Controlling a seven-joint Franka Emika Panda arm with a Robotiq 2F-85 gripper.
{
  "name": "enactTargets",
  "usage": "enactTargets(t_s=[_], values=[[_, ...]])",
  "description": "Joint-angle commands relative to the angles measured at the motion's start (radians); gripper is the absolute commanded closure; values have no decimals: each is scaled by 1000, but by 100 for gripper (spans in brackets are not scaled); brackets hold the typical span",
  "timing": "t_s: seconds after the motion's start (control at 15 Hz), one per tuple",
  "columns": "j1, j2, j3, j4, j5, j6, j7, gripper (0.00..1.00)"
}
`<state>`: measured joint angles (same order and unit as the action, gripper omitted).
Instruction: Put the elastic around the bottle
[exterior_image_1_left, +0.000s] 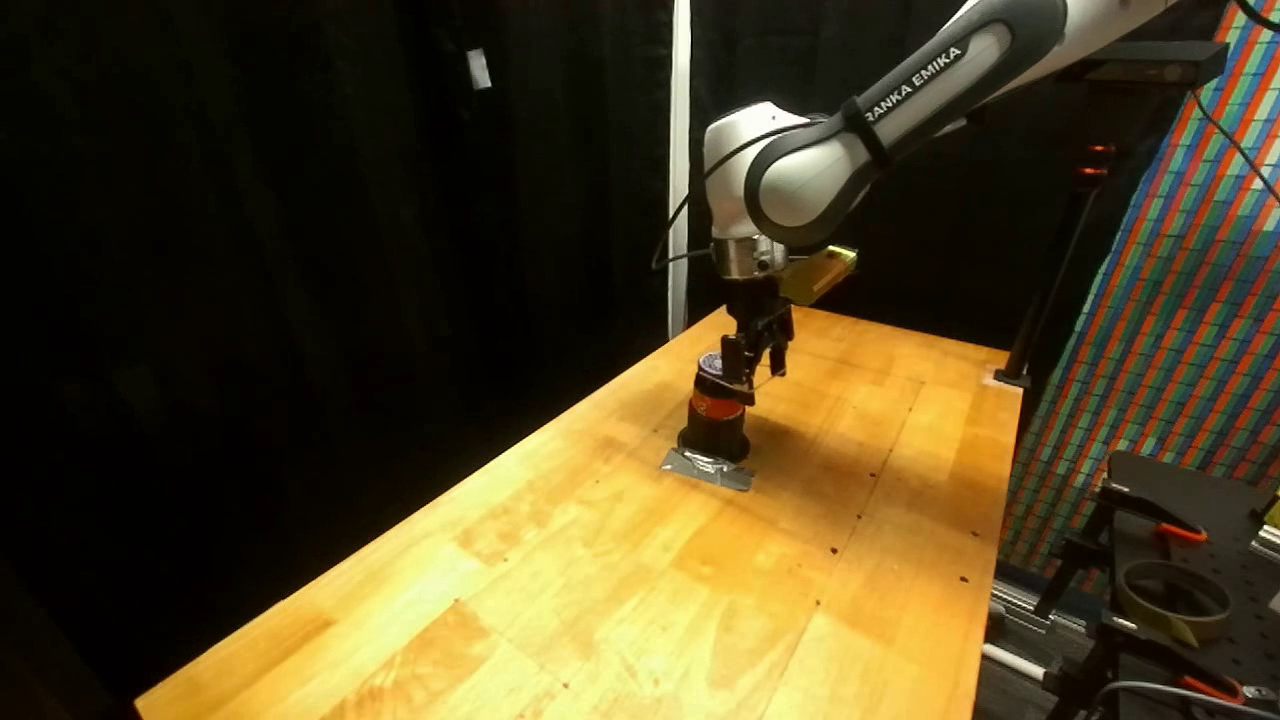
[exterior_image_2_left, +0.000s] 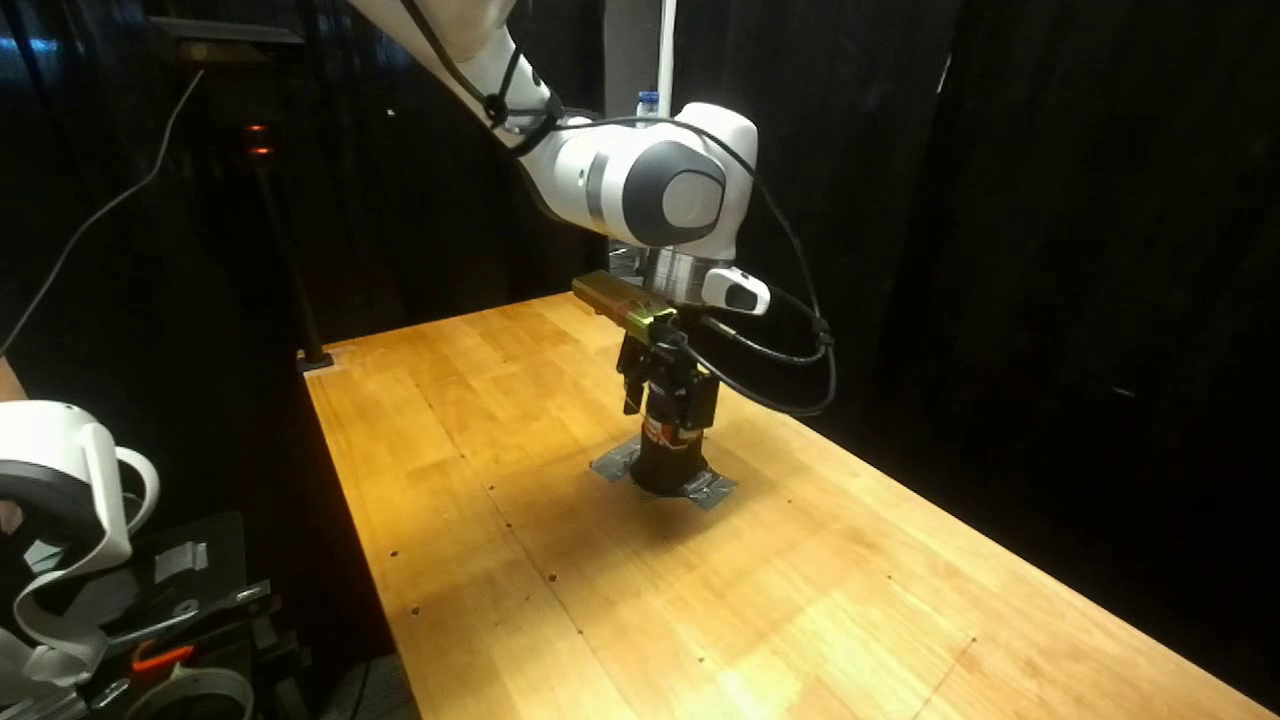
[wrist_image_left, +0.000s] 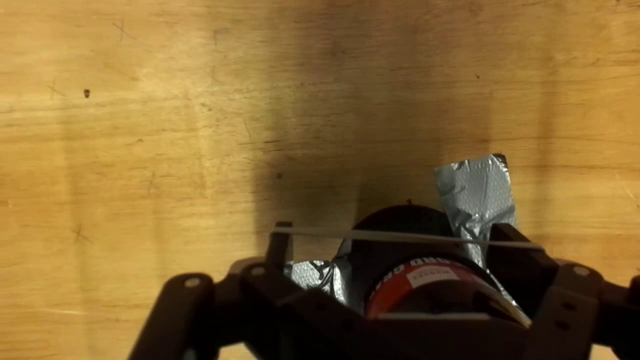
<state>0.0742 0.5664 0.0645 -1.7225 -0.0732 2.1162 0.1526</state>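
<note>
The bottle, dark with an orange-red band, stands upright on the wooden table in both exterior views (exterior_image_1_left: 717, 408) (exterior_image_2_left: 668, 436). It also shows low in the wrist view (wrist_image_left: 432, 275), its top hidden by the gripper body. My gripper (exterior_image_1_left: 760, 385) is open at the height of the bottle's upper part, also in an exterior view (exterior_image_2_left: 665, 415) and the wrist view (wrist_image_left: 395, 235). The pale elastic (wrist_image_left: 400, 236) is stretched between the two fingertips and crosses in front of the bottle's dark base in the wrist view. I cannot tell whether its loop encloses the bottle.
Grey tape (exterior_image_1_left: 710, 470) holds the bottle's base to the table (exterior_image_1_left: 640, 600); strips also show in the other views (exterior_image_2_left: 708, 490) (wrist_image_left: 475, 192). A black side cart (exterior_image_1_left: 1190, 500) with a tape roll (exterior_image_1_left: 1175, 598) stands beside the table. A thin black pole (exterior_image_2_left: 290, 270) rises at a table corner.
</note>
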Motion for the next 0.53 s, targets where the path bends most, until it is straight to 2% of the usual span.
enactTargets(t_s=[0.0,0.13,0.47], values=[[25,-103,-49,-173,-13,174,80,26],[30,-135,-62,-236,-11,298,122,41],[66,-218,-110,-398,-64,488,195,80]])
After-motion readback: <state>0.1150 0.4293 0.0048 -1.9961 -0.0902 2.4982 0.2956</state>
